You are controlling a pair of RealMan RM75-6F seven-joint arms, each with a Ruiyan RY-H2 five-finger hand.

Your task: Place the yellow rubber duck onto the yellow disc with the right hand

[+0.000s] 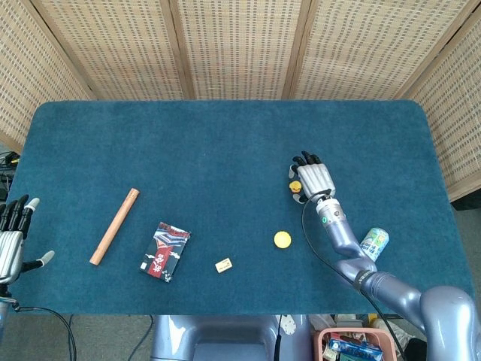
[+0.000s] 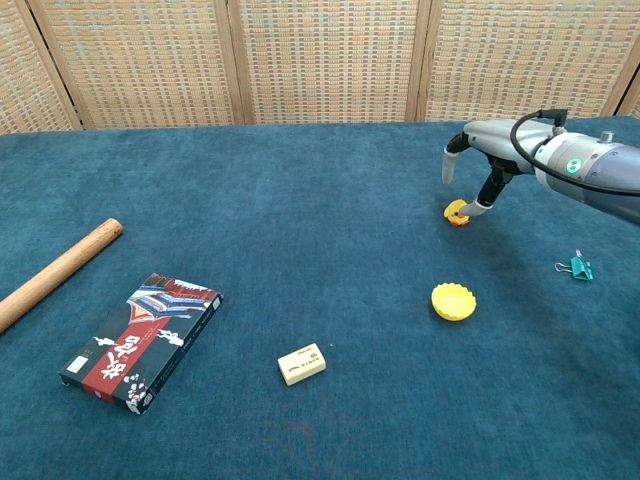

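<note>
The small yellow rubber duck (image 2: 455,213) stands on the blue table cloth, fully visible beside my right hand (image 1: 310,179) in the head view. In the chest view the right hand (image 2: 484,160) hovers over the duck with its fingers apart; the thumb tip touches the duck's right side and the other fingers hang above it. Nothing is gripped. The yellow disc (image 1: 282,239) (image 2: 453,300) lies nearer the table's front edge, a short way from the duck. My left hand (image 1: 11,242) rests at the far left edge, fingers spread and holding nothing.
A wooden rod (image 1: 114,226), a patterned black and red box (image 1: 164,250) and a small cream block (image 1: 223,265) lie on the left half. A teal binder clip (image 2: 578,266) sits right of the disc. A can (image 1: 373,243) stands near the right forearm.
</note>
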